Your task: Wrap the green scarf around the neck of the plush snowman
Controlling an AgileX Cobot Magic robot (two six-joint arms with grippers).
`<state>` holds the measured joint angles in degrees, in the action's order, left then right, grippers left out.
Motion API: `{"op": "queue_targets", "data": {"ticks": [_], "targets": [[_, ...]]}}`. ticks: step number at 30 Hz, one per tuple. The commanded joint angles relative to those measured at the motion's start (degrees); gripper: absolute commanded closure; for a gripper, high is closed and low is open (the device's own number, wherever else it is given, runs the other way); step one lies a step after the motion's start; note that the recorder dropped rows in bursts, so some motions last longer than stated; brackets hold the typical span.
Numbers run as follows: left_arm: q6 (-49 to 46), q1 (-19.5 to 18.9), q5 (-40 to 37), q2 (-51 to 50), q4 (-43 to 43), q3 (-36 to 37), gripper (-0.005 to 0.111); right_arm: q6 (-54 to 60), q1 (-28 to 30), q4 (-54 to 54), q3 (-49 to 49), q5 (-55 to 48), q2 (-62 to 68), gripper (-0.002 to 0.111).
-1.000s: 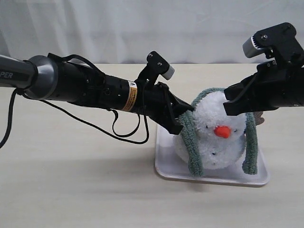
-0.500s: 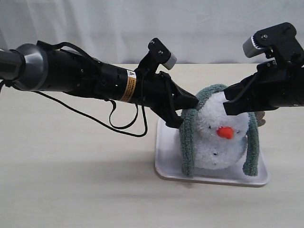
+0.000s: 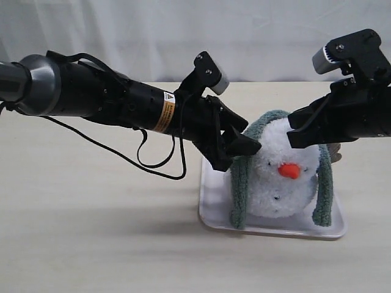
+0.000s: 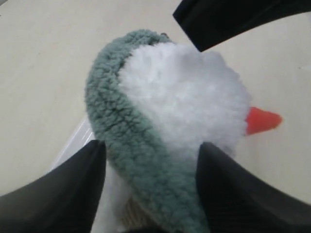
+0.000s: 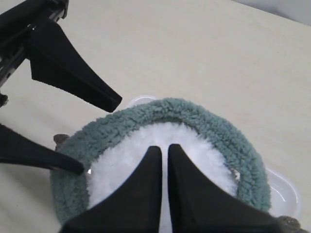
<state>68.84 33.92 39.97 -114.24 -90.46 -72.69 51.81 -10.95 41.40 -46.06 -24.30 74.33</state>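
The plush snowman [image 3: 278, 183] stands on a white tray [image 3: 214, 215], its orange nose [image 3: 288, 170] facing the camera. The green scarf [image 3: 239, 186] arches over the top of its head, and both ends hang down its sides to the tray. My left gripper [image 3: 243, 145] is open, its fingers straddling the scarf's [image 4: 131, 141] left strand beside the head [image 4: 189, 92] without pinching it. My right gripper [image 3: 294, 131] is shut and empty, its tips [image 5: 164, 148] just above the white head [image 5: 114, 167], inside the scarf's [image 5: 204, 119] loop. The neck crease is not distinguishable.
The tray sits on a pale wooden table [image 3: 91, 232] with a white curtain behind. The left arm's black cable [image 3: 160, 160] loops under it. A brown twig arm [image 3: 333, 152] pokes out behind the right strand.
My left gripper moved up and right along the scarf's left strand, then spread its jaws. That strand now hangs straighter. The right arm has stayed put.
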Motion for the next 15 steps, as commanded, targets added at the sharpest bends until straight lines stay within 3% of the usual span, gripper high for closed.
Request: {"op": "queue_targets", "data": {"ticks": [1, 7, 11, 15], "targets": [[-0.67, 0.10, 3.57, 0.40, 2.03, -0.13, 0.051, 0.05, 0.15, 0.09, 0.13, -0.02, 0.10, 0.104], [-2.10, 0.10, 3.05, 0.53, 4.33, -0.13, 0.051, 0.05, 0.15, 0.09, 0.13, -0.15, 0.10, 0.104], [-2.58, 0.10, -2.03, 2.46, 2.28, -0.13, 0.051, 0.05, 0.15, 0.09, 0.13, -0.15, 0.10, 0.104], [5.94, 0.10, -8.47, 6.62, -4.60, -0.13, 0.051, 0.05, 0.15, 0.09, 0.13, -0.15, 0.10, 0.104]]}}
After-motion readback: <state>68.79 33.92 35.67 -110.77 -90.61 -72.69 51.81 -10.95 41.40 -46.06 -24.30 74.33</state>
